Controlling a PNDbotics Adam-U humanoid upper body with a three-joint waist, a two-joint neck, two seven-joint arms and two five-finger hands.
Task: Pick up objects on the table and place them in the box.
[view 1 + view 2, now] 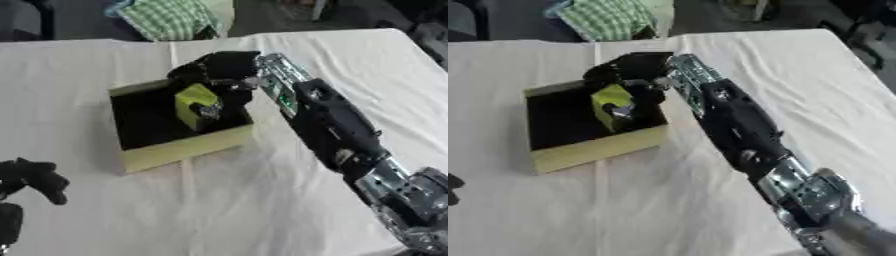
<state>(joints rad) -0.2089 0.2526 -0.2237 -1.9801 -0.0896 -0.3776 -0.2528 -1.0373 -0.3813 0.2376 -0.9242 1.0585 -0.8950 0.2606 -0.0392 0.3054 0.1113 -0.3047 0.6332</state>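
Upright yellow-green block [194, 104] inside box [184, 149], right robot hand [219, 72] clutching it.

The right arm [337, 130] comes in from the lower right corner and stretches up and to the left, black along the forearm and silver at the wrist and the elbow. The right hand [219, 75] bends downward at the wrist, and its fingers [208, 111] curl around a small yellow-green block [194, 102]. The left hand [35, 180] shows at the lower left edge with its dark fingers relaxed.
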